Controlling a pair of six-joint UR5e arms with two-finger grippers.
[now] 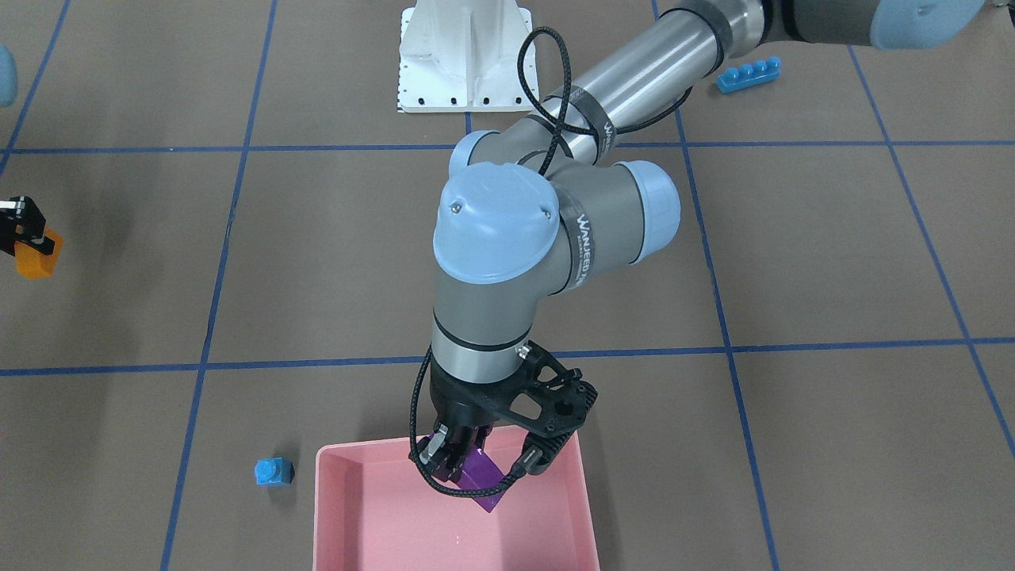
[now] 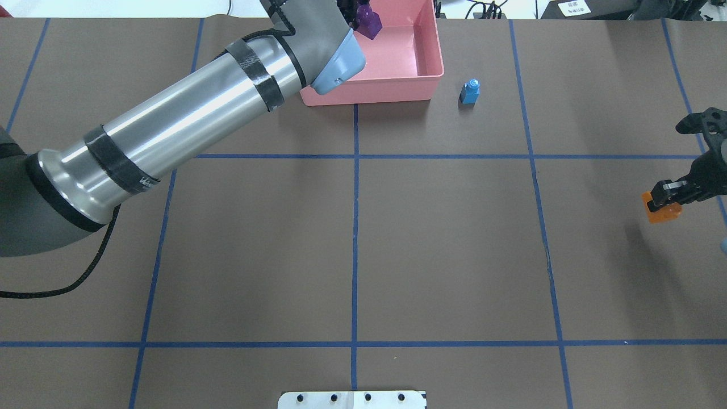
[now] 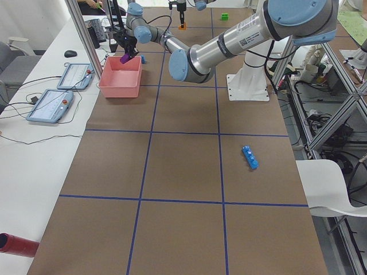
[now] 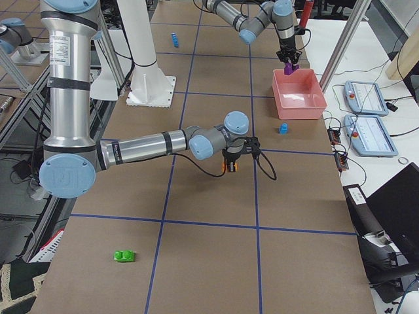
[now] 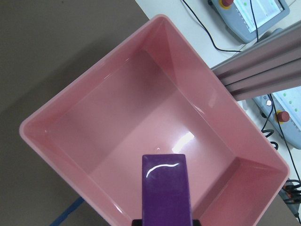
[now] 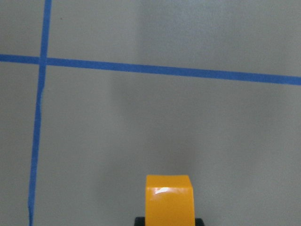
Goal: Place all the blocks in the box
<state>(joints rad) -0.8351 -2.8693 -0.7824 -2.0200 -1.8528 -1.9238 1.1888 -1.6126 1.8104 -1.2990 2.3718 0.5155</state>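
Note:
My left gripper (image 1: 453, 461) is shut on the purple sloped block (image 1: 482, 478) and holds it above the inside of the pink box (image 1: 341, 507); the block shows over the box floor in the left wrist view (image 5: 167, 188). My right gripper (image 2: 669, 196) is shut on the orange sloped block (image 2: 662, 210) and holds it over the table, far from the box (image 2: 423, 51). The tiny blue cube (image 2: 470, 91) stands on the table beside the box. The long blue bar (image 1: 748, 74) lies near the robot base.
The white robot base (image 1: 466, 55) stands at the table's robot side. A small green toy (image 4: 124, 256) lies on the table's right end. Tablets (image 3: 54, 105) and cables lie on the white bench beyond the box. A red cylinder (image 3: 17, 244) lies there too.

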